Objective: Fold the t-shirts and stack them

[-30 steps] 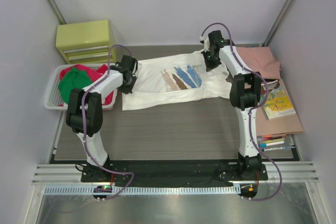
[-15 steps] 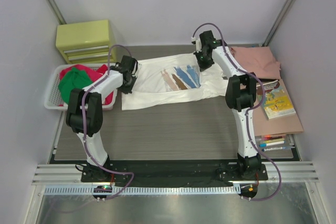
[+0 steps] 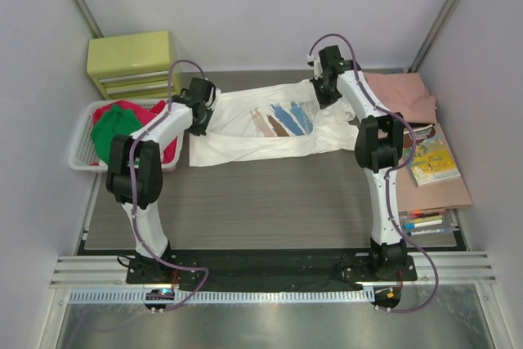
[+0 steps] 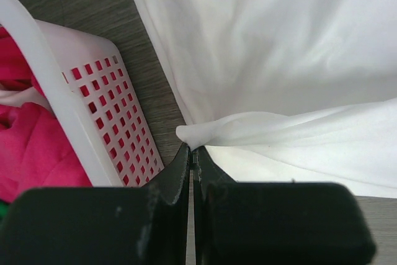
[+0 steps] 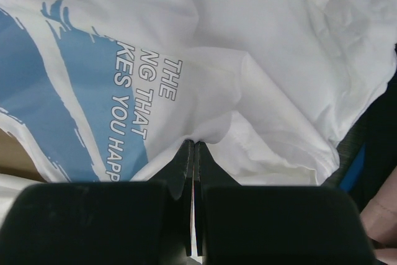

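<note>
Free passage is offered by the bare dark wood-grain tabletop (image 3: 261,202) at lower centre; the left is blocked by a white slotted plastic basket (image 3: 79,146).

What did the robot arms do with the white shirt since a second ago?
The left pincer reached a little farther out, dragging its pinched edge of the white t-shirt along. The right pincer swung left, then came back to about where it began. Both stay shut on the shirt; nothing was let go. The basket and the book did not move.
</note>
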Tool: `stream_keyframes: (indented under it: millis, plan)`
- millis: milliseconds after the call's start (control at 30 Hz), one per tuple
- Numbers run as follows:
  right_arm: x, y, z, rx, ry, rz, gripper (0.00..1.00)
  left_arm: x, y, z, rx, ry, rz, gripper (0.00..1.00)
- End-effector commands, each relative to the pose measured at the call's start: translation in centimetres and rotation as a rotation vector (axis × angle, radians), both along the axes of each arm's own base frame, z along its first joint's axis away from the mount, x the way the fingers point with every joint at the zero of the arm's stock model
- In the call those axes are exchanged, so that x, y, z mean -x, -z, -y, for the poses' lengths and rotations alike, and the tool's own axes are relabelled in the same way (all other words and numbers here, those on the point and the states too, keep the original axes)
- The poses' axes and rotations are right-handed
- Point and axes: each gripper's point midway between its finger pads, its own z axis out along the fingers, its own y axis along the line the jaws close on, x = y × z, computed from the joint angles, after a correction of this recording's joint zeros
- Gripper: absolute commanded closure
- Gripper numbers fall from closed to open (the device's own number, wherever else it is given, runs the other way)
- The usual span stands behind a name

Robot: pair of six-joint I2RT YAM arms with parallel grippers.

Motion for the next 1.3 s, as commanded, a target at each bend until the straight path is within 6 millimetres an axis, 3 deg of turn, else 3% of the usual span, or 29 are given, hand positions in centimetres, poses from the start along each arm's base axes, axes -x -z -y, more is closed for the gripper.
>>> stream_keyframes:
  millis: [0, 500, 900, 933, 1000, 1033, 1067, 1100, 1133, 1200, 1267]
  plan:
    - [-1.5, -3.6, 1.4, 0.012, 0.027, 0.094, 0.99, -1.7, -1.3, -0.9, -0.022, -0.041, 0.069, 1.0]
    - [-1.9, -3.4, 4.6, 0.043, 0.073, 0.092, 0.99, -3.1, -1.5, -3.5, -0.084, -0.094, 0.122, 1.0]
    - [-2.4, -3.0, 4.3, 0.033, 0.06, 0.095, 0.99, -2.9, -0.7, -3.8, -0.102, -0.084, 0.099, 1.0]
    - [-2.4, -2.8, 4.3, 0.035, 0.069, 0.096, 0.89, -2.9, -0.6, -3.8, -0.104, -0.082, 0.097, 1.0]
    - [-2.4, -3.8, 4.2, 0.023, 0.075, 0.123, 0.62, -2.9, -0.6, -3.9, -0.111, -0.085, 0.097, 0.69]
    - [-2.4, -3.2, 4.1, 0.012, 0.078, 0.132, 0.47, -3.0, -0.7, -4.1, -0.106, -0.091, 0.1, 0.51]
    - [-2.5, -3.9, 3.9, 0.0, 0.081, 0.158, 0.41, -3.0, -0.8, -4.1, -0.102, -0.099, 0.105, 0.39]
    - [-2.4, -5.5, 3.9, -0.012, 0.084, 0.197, 0.34, -3.1, -1.1, -4.3, -0.103, -0.104, 0.118, 0.37]
    - [-2.4, -5.3, 3.9, -0.017, 0.088, 0.209, 0.32, -3.1, -1.2, -4.3, -0.102, -0.105, 0.122, 0.36]
    - [-2.1, -7.1, 4.2, -0.02, 0.11, 0.247, 0.28, -3.2, -1.5, -4.4, -0.106, -0.107, 0.139, 0.33]
    - [-1.4, -7.4, 4.6, -0.013, 0.128, 0.257, 0.28, -3.1, -1.8, -4.7, -0.116, -0.11, 0.146, 0.32]
